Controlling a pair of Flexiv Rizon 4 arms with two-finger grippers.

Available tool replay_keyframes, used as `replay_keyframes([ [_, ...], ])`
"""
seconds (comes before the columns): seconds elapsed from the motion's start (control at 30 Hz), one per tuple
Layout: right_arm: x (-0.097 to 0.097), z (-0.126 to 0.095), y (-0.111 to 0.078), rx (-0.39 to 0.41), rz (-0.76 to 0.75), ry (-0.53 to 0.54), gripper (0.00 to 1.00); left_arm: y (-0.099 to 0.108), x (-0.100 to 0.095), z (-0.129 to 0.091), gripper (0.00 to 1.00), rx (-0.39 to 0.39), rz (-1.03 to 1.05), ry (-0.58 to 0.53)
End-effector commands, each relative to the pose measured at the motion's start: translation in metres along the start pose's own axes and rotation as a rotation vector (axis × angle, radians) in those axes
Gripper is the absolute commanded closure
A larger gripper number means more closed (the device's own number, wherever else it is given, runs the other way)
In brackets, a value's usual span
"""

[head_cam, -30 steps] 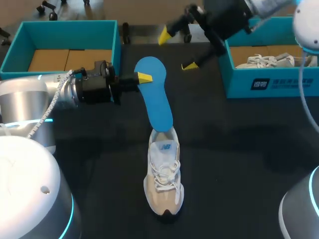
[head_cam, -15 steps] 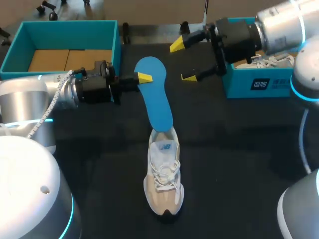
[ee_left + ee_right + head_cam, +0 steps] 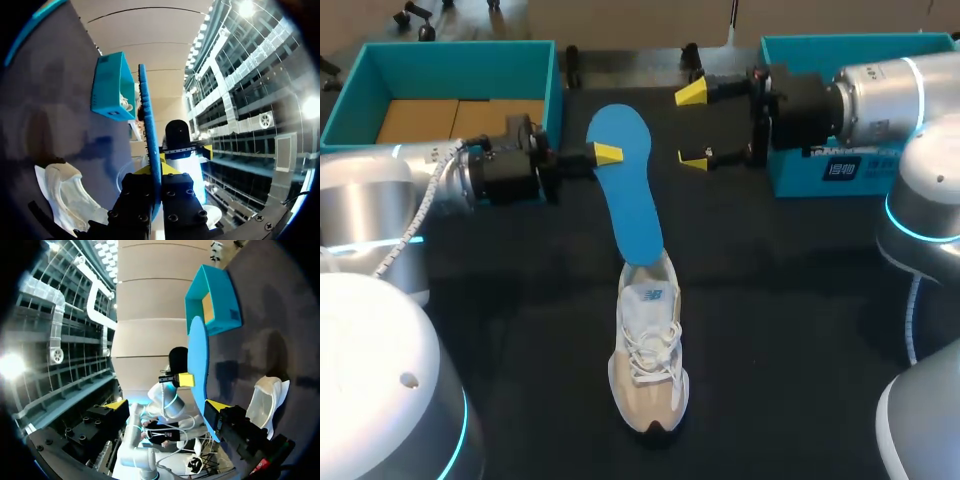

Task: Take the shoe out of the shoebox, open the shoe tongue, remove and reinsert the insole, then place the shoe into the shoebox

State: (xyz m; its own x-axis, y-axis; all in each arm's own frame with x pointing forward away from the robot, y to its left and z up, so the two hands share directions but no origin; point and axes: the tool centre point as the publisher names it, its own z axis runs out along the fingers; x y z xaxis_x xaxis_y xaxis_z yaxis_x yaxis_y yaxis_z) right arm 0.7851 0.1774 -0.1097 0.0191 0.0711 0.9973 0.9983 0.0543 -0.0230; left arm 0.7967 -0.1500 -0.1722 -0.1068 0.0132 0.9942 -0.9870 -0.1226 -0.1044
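The shoe (image 3: 648, 350) is lying on the dark worktop (image 3: 790, 300), toe nearest. The blue insole (image 3: 625, 185) is up in the air, clear of the shoe, and the left hand (image 3: 605, 153) is pinching its far end. The right hand (image 3: 693, 128) is hovering with its fingers spread wide just beside the insole, in front of the shoebox (image 3: 850, 172).

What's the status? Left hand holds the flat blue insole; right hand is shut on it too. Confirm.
Wrong on the right hand: it is open, beside the flat blue insole and clear of it, as the head view shows. The left hand does hold the insole.

Facing inward, the left arm's (image 3: 430, 180) jaws are clamped (the right arm's (image 3: 880, 95) gape wide).
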Motion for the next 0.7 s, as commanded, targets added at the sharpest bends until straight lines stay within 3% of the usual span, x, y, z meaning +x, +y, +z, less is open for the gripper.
replay_keyframes([
  [0.03,0.001,-0.001,0.001,-0.001,0.001,-0.009,0.0,-0.007,0.003,-0.003,1.0,0.01,0.059,-0.005],
  [0.17,0.001,-0.003,0.001,-0.013,0.005,-0.003,0.0,-0.014,0.006,-0.007,1.0,0.038,0.216,0.002],
  [0.37,0.001,-0.003,0.001,-0.013,0.005,-0.003,0.0,-0.031,0.005,-0.008,1.0,0.141,0.517,-0.037],
  [0.7,0.001,-0.003,0.001,-0.013,0.005,-0.003,0.0,-0.033,0.011,-0.012,1.0,0.11,1.003,-0.001],
])
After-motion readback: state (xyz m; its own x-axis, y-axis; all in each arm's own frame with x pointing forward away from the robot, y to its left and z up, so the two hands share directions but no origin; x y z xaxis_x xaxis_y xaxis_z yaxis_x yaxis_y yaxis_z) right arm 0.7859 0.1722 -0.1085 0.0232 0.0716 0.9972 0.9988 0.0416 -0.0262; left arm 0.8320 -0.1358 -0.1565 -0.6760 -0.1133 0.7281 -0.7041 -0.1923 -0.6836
